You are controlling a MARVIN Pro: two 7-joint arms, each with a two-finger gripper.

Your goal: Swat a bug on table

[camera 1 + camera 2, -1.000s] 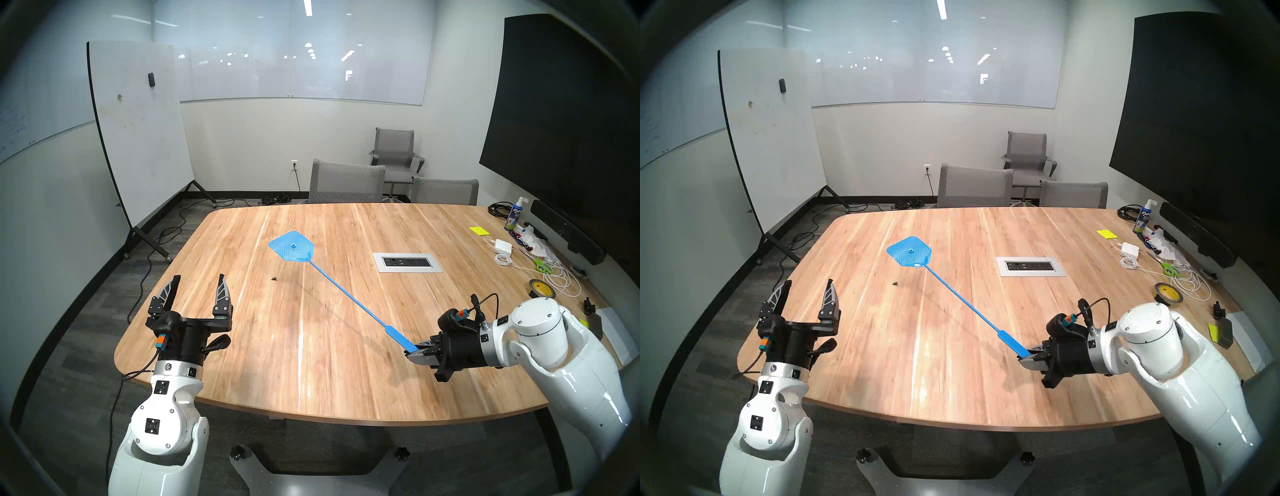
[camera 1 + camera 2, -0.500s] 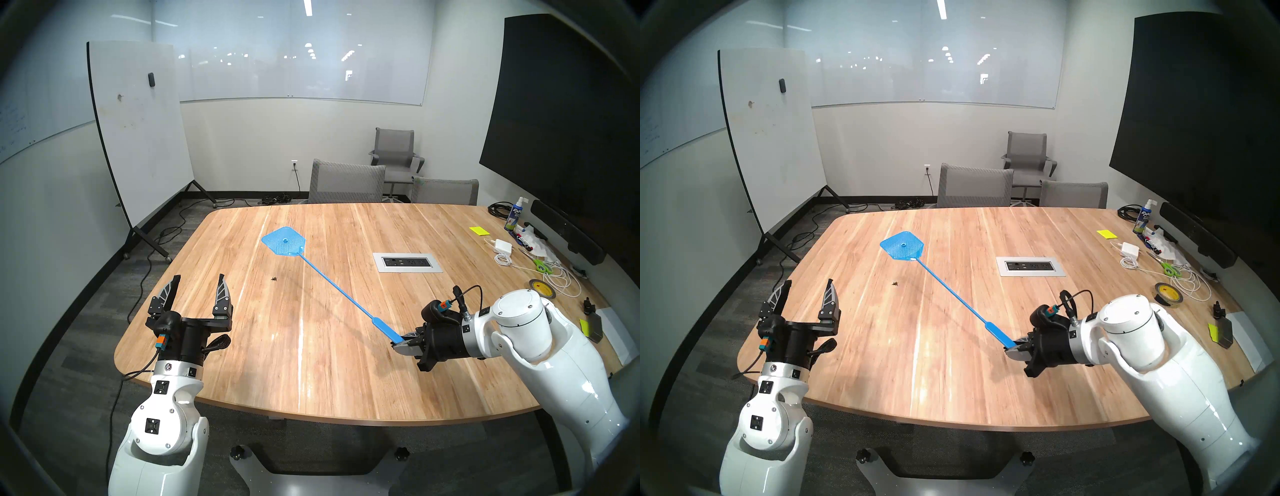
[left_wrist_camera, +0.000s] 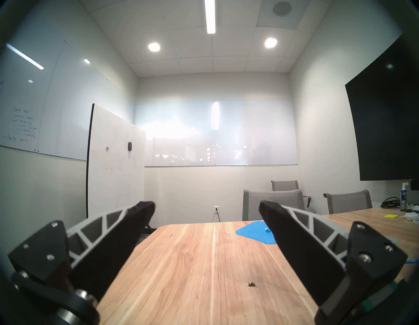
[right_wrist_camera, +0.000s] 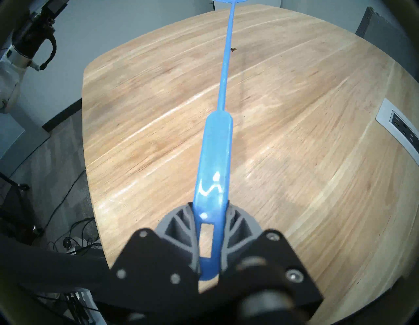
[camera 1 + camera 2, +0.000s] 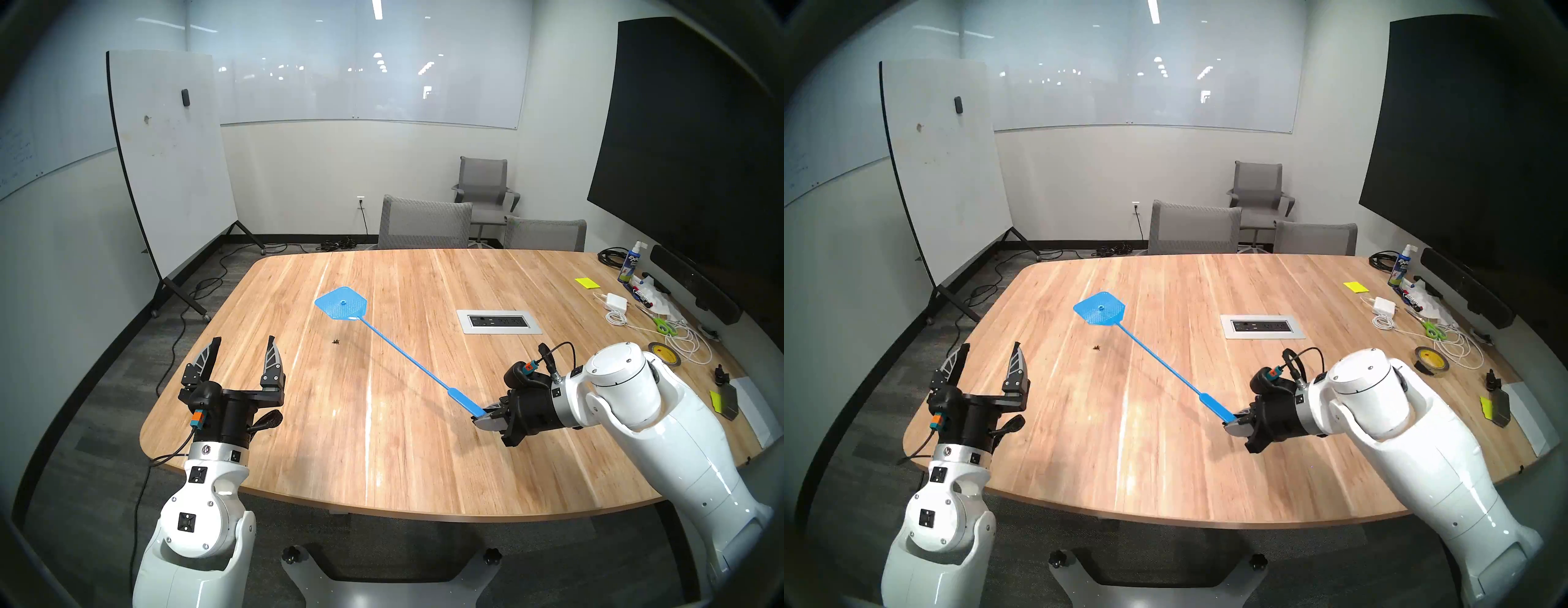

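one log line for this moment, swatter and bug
right gripper: shut on swatter handle | swatter head: raised beyond bug | bug: uncovered on table | left gripper: open, idle

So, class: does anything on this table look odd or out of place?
Only the bug: a tiny dark speck on the bare table, near the fly swatter head. The right end effector holds the swatter handle.

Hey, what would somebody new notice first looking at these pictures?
The bright blue fly swatter, its handle clamped in the right gripper, reaching out over the wooden table. Just short of its head lies the tiny dark bug. The left gripper is open at the table's left edge.
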